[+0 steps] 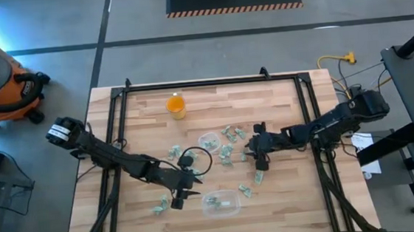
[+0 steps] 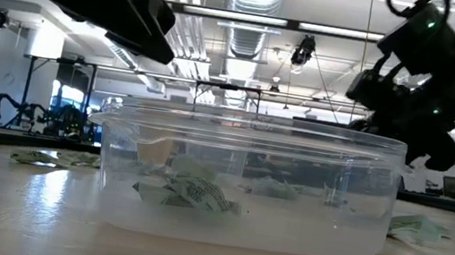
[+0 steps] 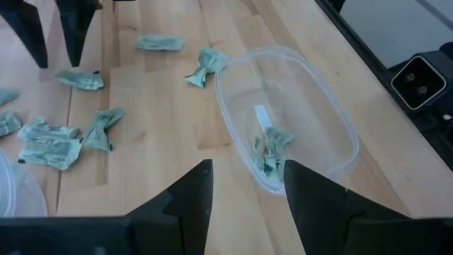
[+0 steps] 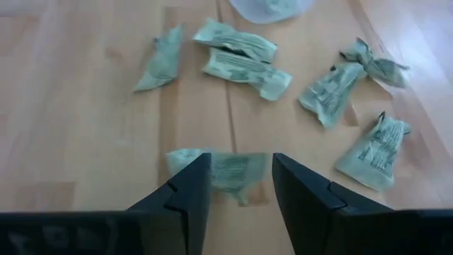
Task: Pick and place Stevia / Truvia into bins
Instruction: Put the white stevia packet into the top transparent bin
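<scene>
Pale green-and-white sachets lie scattered on the wooden table [image 1: 142, 136] around the small round clear cup [image 1: 209, 142] and near the clear tub [image 1: 221, 202]. Crumpled sachets [image 3: 269, 150] lie on the tub's floor [image 3: 283, 120]. My left gripper [image 3: 244, 170] is open and empty, hovering just left of the tub [image 1: 178, 200]. My right gripper [image 4: 237, 159] is open to the right of the round cup [image 1: 259, 162]. Its fingers stand above and on either side of one sachet [image 4: 230, 170] that lies flat on the wood.
An orange cup [image 1: 176, 105] stands near the far edge. More loose sachets [image 4: 244, 60] lie between the round cup and my right gripper, others by the table's near left [image 1: 160, 206]. A black frame rail [image 1: 204, 83] borders the table.
</scene>
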{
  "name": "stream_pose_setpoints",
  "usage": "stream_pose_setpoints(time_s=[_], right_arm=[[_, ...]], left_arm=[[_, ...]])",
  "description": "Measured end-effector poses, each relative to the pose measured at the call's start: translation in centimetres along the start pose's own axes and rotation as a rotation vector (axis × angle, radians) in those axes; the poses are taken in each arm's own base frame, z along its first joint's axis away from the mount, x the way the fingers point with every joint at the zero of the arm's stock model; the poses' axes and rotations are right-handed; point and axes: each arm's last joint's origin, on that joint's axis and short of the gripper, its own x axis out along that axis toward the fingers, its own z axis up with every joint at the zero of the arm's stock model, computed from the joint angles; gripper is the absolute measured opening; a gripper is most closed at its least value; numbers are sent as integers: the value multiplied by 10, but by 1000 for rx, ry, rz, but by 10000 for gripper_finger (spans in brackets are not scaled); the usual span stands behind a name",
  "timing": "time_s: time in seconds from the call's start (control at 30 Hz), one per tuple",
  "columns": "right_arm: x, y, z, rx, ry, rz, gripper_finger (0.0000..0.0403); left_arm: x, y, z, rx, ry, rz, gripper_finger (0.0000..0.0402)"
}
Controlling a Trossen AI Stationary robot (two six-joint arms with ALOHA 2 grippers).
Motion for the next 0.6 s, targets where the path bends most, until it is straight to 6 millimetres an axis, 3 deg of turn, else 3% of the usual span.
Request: stream_pose_setpoints(time_s=[0.37,0.5,0.6], right_arm=[[13,-15,-4,116,66,103,209],[13,-14,-4,102,65,102,205],[12,-15,-3,79,60,101,180]], left_arm=[[0,0,-1,-18,11,10,157],[0,0,-1,-18,12,10,158],[0,1,-1,-18,11,16,158]])
